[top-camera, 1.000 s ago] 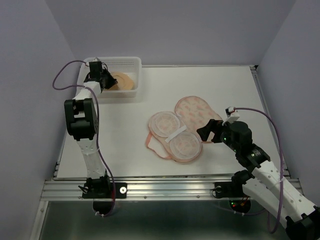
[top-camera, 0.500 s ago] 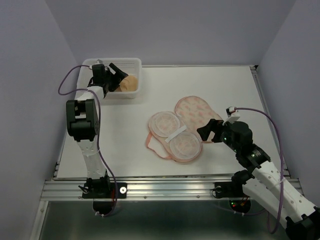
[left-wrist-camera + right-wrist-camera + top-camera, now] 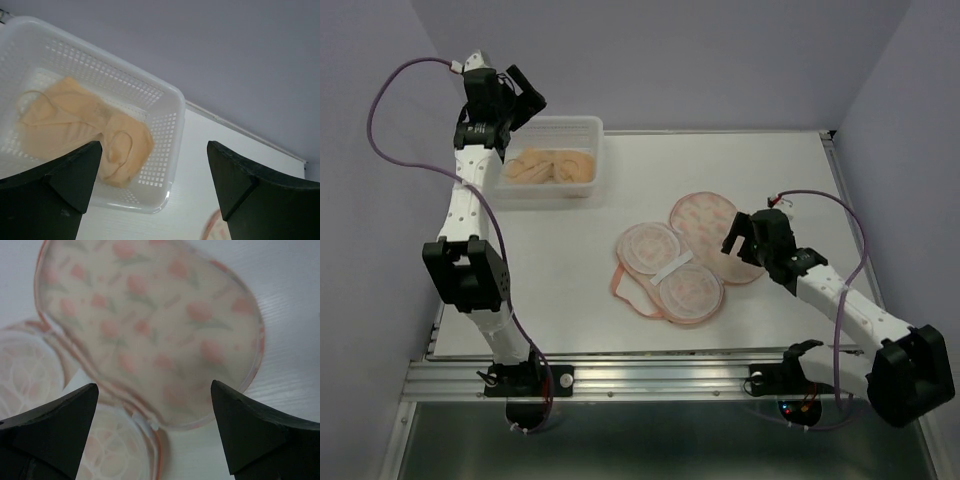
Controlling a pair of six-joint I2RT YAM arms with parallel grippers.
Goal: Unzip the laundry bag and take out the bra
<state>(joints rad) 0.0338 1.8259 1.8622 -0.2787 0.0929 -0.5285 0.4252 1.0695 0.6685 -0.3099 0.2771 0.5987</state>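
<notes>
Bra in basket, below left pincer

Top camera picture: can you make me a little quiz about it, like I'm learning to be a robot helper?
1. True or false: the bra lies in the white basket.
2. The laundry bag is: A zipped shut, B lying open, C inside the basket.
3. Which is closer to the laundry bag, the left gripper or the right gripper?
Key: 1 true; 2 B; 3 the right gripper.
</notes>
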